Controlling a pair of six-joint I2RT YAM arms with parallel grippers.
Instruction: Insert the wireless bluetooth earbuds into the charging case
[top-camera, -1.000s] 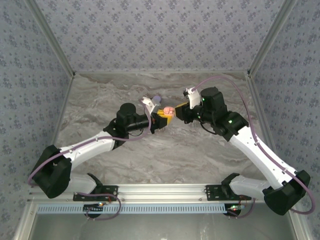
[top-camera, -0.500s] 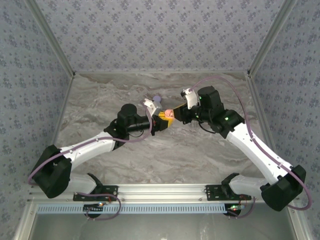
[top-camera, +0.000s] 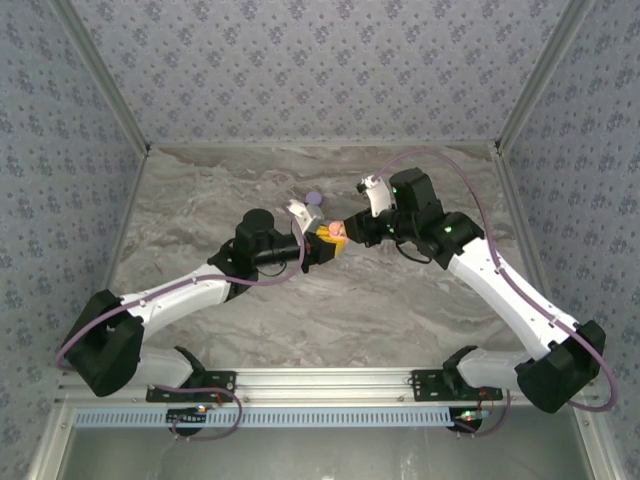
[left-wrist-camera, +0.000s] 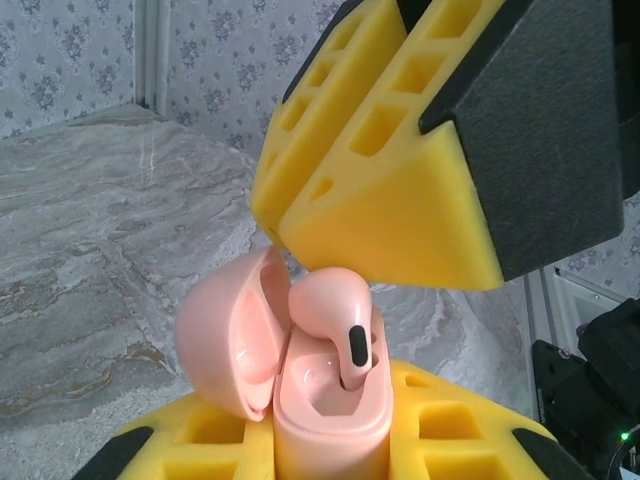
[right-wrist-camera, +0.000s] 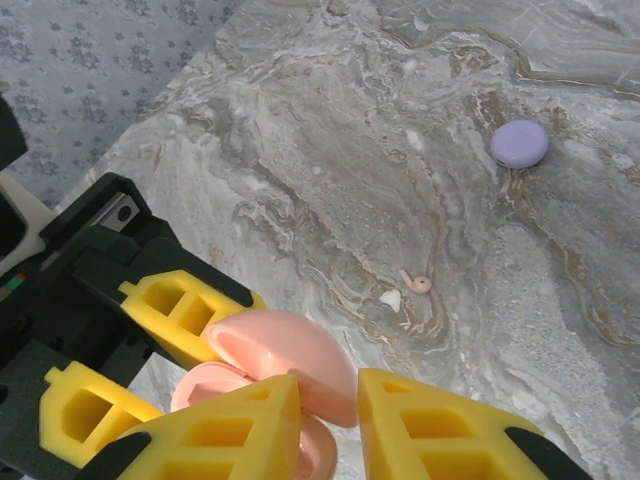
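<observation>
Left gripper (top-camera: 322, 243) clamps the open charging case (left-wrist-camera: 330, 405), one earbud (left-wrist-camera: 335, 305) standing in it. Right gripper (right-wrist-camera: 330, 405) hovers just above, fingers (right-wrist-camera: 240, 425) narrowly parted, empty. From the right wrist, the other earbud (right-wrist-camera: 415, 284) lies on the table (right-wrist-camera: 330, 130) at one o'clock of the case, purple disc (right-wrist-camera: 519, 143) beyond it.

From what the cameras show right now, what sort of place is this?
Probably a robot test booth: wallpapered walls close in a marble-patterned table on three sides, and a metal rail at its near edge carries two robot arms.
</observation>
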